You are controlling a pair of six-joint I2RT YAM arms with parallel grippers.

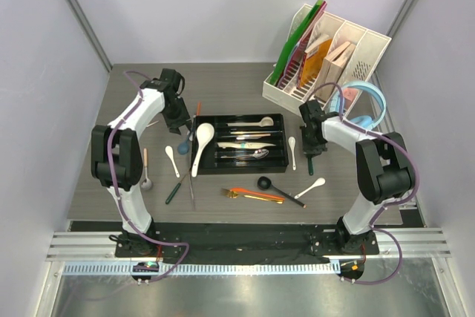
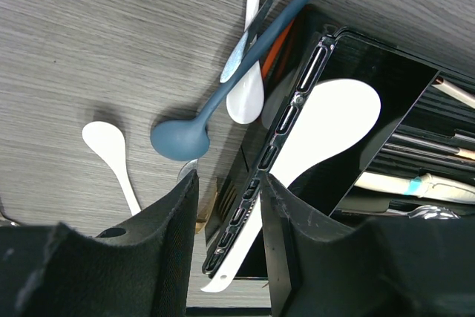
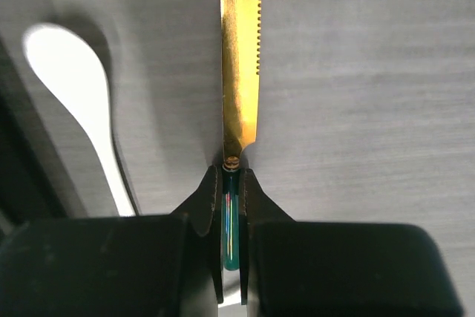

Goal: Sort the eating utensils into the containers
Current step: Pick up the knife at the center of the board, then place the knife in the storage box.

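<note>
Jaws of the right gripper (image 3: 232,174) were pinched on the green handle of a gold serrated knife (image 3: 241,57). Its blade pointed away from the arm bases, low over the table (image 3: 356,109); whether it touched the surface could not be told. The black cutlery tray (image 1: 285,155) lay just to its left, with a white ceramic spoon (image 3: 70,72) between them. Tray compartments ran left to right, so the knife lay crosswise to them and probably needed about a quarter turn. The right arm was the nearer. The left gripper (image 2: 228,180) stood spread and empty over the tray's left rim. The white file organiser (image 1: 371,53) stood behind, close by.
</note>
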